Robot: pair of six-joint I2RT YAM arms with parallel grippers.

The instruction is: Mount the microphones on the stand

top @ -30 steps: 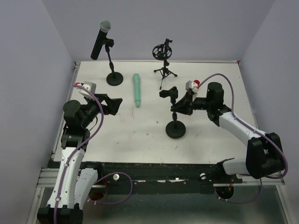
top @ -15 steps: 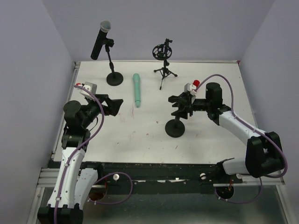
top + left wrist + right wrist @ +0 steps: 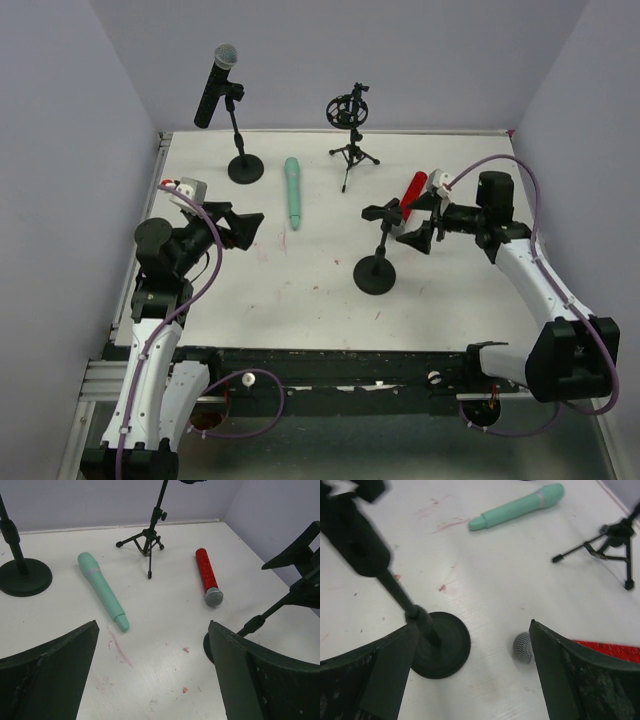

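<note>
The black microphone (image 3: 217, 86) sits clipped in the far-left round-base stand (image 3: 245, 168). A teal-green microphone (image 3: 292, 192) (image 3: 102, 591) (image 3: 520, 506) lies flat on the table. Flat by the right gripper lies the red microphone (image 3: 413, 187) (image 3: 206, 575), its mesh head (image 3: 522, 646) beside my right finger. A second round-base stand (image 3: 377, 272) (image 3: 439, 645) is upright with an empty clip (image 3: 385, 211). My right gripper (image 3: 416, 222) (image 3: 470, 680) is open, just right of this stand, holding nothing. My left gripper (image 3: 247, 226) (image 3: 152, 675) hovers open over bare table.
A small tripod stand (image 3: 351, 152) (image 3: 148, 541) (image 3: 612, 545) with a ring mount (image 3: 349, 108) stands at the back middle. The white table (image 3: 300, 290) has raised edges and purple walls close on three sides. Faint red smears mark the surface near the teal microphone.
My right gripper has opened, let go of the middle stand's upper part and drawn back to the right, uncovering the red microphone. The left arm has not moved.
</note>
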